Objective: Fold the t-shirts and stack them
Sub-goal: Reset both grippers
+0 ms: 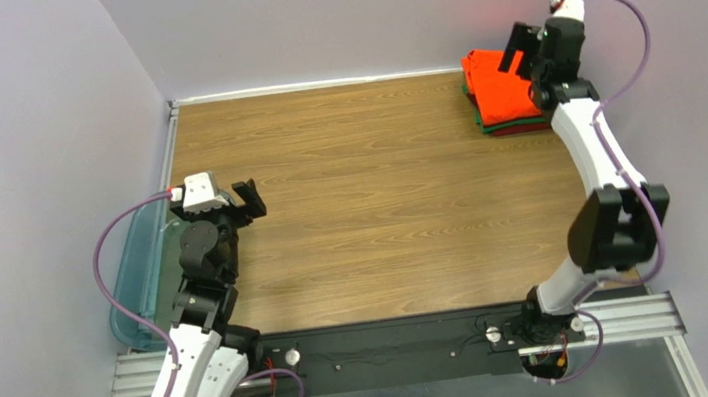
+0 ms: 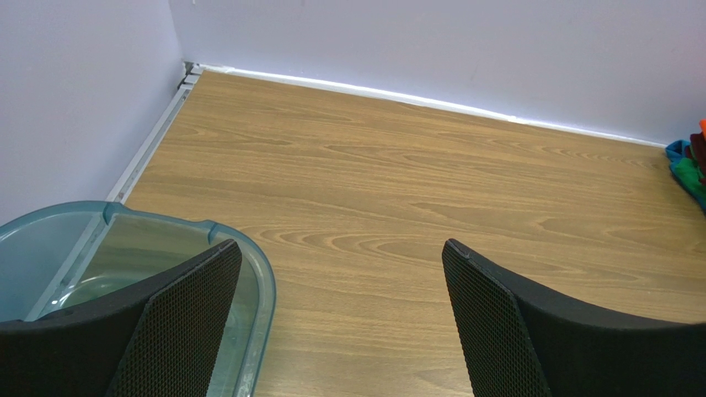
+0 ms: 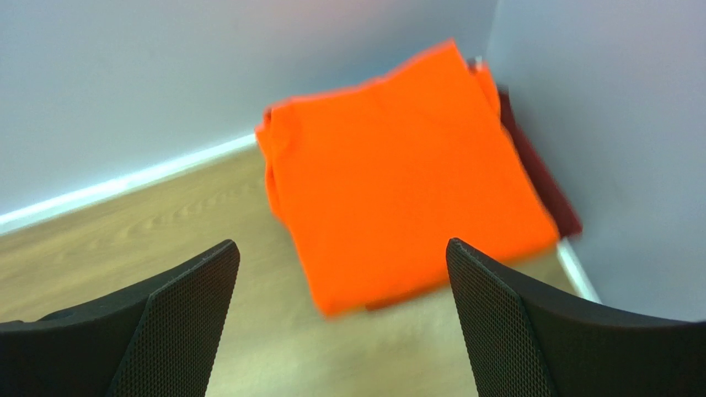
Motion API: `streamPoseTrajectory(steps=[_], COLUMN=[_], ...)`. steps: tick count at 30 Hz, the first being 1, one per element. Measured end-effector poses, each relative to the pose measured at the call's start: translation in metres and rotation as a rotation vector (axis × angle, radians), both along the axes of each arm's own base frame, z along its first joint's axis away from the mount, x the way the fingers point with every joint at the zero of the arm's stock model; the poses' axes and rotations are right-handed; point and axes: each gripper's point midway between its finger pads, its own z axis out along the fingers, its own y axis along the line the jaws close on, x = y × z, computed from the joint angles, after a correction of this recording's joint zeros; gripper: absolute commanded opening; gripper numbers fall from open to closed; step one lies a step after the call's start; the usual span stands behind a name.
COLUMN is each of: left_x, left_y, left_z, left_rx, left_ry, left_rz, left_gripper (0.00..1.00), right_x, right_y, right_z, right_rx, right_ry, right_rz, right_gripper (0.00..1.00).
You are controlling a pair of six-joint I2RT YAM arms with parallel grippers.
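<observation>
As seen from above, the wooden table (image 1: 379,206) is the largest element, and no loose or unfolded garment lies on its visible surface. The right arm (image 1: 600,153) reaches to the far right corner. The left arm (image 1: 196,304) is drawn up at the near left. A translucent blue-grey bin (image 1: 130,286) sits at the near left edge of the table, just beside the left arm; the left wrist view shows no cloth in the part of it that is visible.

The stack of t-shirts (image 1: 502,109) lies in the far right corner, close against both walls. The orange t-shirt (image 3: 406,182) is on top, folded into a flat rectangle. A maroon edge (image 3: 543,186) shows under it on the right, and thin green and red edges show at the stack's near side in the overhead view.

The right gripper (image 3: 341,248) hangs above and just nearer than the stack, jaws spread fully apart, with nothing between them and no contact with the cloth. The left gripper (image 2: 338,248) is likewise fully spread and holds nothing, facing bare wood.

Judgement: folding and stacking appear complete or nearly so, since every shirt in view is folded and piled. At most, drawing the right arm clear seems to remain.
</observation>
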Motion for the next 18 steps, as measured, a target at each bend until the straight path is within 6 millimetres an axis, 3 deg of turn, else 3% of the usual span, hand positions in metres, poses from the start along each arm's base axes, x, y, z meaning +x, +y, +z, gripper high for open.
streamPoseTrajectory(steps=[3, 7, 10, 13, 18], left_x=[-0.001, -0.001, -0.002, -0.003, -0.006], left_y=[0.000, -0.001, -0.002, -0.003, -0.002], left_z=[0.001, 0.004, 0.006, 0.006, 0.007], left_rx=[-0.007, -0.018, -0.025, -0.029, -0.036], left_ry=[-0.004, -0.004, -0.007, -0.005, -0.009], left_rz=[0.000, -0.003, -0.008, -0.013, -0.012], left_gripper=[0.98, 0.98, 0.98, 0.98, 0.98], right_x=[-0.042, -0.103, -0.146, -0.180, -0.218], right_y=[0.006, 0.018, 0.028, 0.038, 0.048], right_z=[-0.010, -0.069, -0.100, -0.106, -0.109], right_rx=[0.080, 0.191, 0.266, 0.306, 0.323], right_ry=[-0.002, 0.096, 0.145, 0.131, 0.064], right_rz=[-0.023, -0.046, -0.050, -0.024, 0.025], right_gripper=[1.00, 1.00, 1.00, 1.00, 1.00])
